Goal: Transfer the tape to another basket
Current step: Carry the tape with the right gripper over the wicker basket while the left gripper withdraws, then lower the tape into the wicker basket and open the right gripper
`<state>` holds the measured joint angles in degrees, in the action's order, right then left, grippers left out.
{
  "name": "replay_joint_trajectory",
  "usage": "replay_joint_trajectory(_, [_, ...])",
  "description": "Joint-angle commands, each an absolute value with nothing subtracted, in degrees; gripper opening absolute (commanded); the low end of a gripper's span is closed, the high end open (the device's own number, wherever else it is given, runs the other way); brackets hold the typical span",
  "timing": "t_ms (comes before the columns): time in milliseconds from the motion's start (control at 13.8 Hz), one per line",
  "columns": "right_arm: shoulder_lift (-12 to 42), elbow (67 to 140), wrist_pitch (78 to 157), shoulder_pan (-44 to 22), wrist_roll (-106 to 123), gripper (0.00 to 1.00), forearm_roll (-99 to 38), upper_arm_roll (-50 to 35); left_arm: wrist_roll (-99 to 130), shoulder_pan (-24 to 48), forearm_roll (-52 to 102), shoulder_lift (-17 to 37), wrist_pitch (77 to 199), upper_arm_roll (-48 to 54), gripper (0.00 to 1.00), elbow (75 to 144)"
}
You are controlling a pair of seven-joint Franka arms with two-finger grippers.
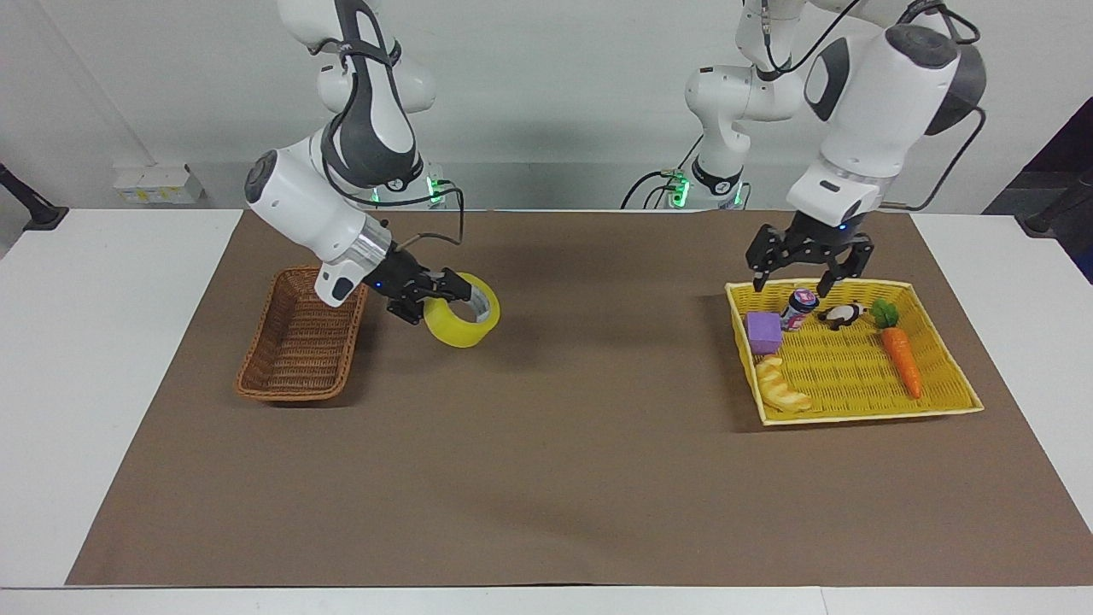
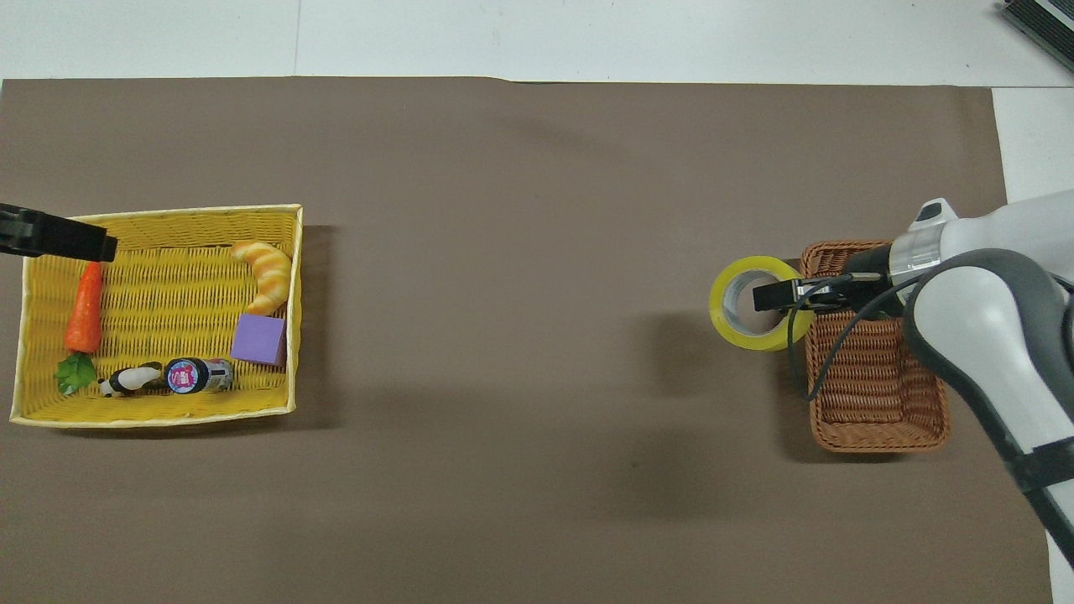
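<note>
Just beside the right gripper (image 1: pixel 451 299), toward its own end of the table, you see the brown basket (image 1: pixel 301 345). That gripper is clamped on the yellow tape (image 1: pixel 462 322), holding it above the mat. The left gripper (image 1: pixel 808 266) hangs spread wide and holding nothing over the yellow basket (image 1: pixel 931 410).

Camera layout: two fixed high views, half a turn apart.
The facing view looks across the table (image 1: pixel 111 342) toward both robots; the overhead view looks steeply down from the robots' end. Both share the brown mat (image 2: pixel 537 252), wicker basket (image 1: pixel 299 342) and yellow basket (image 2: pixel 159 403).
</note>
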<state>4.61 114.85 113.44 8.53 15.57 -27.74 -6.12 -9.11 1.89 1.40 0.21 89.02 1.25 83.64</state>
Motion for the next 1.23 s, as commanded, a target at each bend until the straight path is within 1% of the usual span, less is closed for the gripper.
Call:
replay_joint_trajectory(0, [3.87,114.43,112.15,12.38,16.7,0.0,-21.3,-6.68,-10.11,1.14,0.35,1.67,84.29,1.76,1.0,79.02])
replay_joint_trajectory(290, [3.96,114.87,114.68,15.11,15.65,0.0,-12.06,-6.68,-9.85,1.14,-0.35,0.8,82.09,2.02,1.0,79.27])
replay_joint_trajectory(434, [4.65,114.96,115.22,16.34,15.65,0.0,-9.42,-6.68,-9.49,1.06,-0.35,-1.05,81.57,2.2,1.0,80.76])
replay_joint_trajectory(652, [5.1,116.01,116.54,16.35,15.21,0.0,-0.99,-6.77,-8.97,0.97,-0.35,-1.49,81.48,1.85,1.0,81.47])
replay_joint_trajectory(941, [4.93,119.17,117.59,16.88,15.12,0.0,5.26,-6.77,-7.74,0.97,-0.35,-1.5,81.83,1.23,1.0,81.83])
replay_joint_trajectory(1158, [4.57,122.16,120.23,16.7,15.03,0.0,9.66,-6.86,-6.59,1.05,-0.35,-1.58,81.65,1.32,1.0,81.91])
